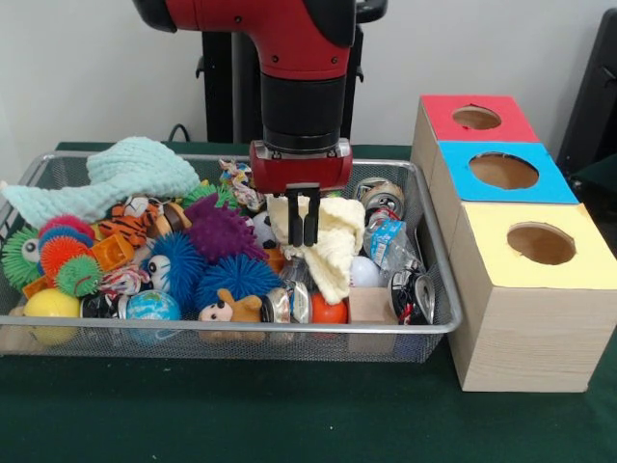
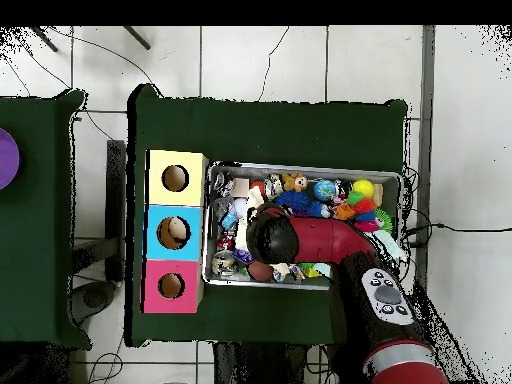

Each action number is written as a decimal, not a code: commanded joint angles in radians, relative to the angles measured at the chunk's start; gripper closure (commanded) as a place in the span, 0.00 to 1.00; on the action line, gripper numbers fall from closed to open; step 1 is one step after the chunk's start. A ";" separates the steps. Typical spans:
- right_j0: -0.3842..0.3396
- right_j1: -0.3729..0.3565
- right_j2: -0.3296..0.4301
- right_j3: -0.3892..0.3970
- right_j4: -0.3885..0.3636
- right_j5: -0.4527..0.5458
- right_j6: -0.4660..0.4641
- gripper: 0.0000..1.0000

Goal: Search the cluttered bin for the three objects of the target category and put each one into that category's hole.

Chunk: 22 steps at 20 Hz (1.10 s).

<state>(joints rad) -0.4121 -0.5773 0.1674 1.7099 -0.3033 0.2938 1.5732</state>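
Observation:
The wire mesh bin (image 1: 241, 330) stands on the green table, full of toys. A brown bear-like plush (image 1: 229, 309) lies at its front rim and shows in the overhead view (image 2: 293, 182) too. An orange striped tiger plush (image 1: 135, 224) lies at the left, below a mint knitted cloth (image 1: 135, 174). No third plush shows. My gripper (image 1: 304, 220) hangs over the bin's middle. Its fingers (image 1: 311, 217) stand close together, empty, in front of a pale yellow knitted cloth (image 1: 337, 251) in the bin. In the overhead view my arm (image 2: 300, 238) hides the gripper.
Three wooden boxes with round holes stand beside the bin: red top (image 1: 476, 118), blue top (image 1: 503, 171), yellow top (image 1: 541, 243). Purple (image 1: 220, 231) and blue (image 1: 236, 280) spiky balls, a yellow ball (image 1: 50, 307), a globe ball (image 1: 152, 306) and cans (image 1: 381, 198) crowd the bin.

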 commanded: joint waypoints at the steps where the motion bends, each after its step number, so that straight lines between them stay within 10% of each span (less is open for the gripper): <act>1: -0.028 0.058 0.039 -0.013 0.015 -0.013 0.116 1.00; 22: -0.089 0.073 0.050 -0.108 0.029 0.095 0.069 1.00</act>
<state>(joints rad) -0.4899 -0.5071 0.1674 1.6492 -0.3038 0.2938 1.5732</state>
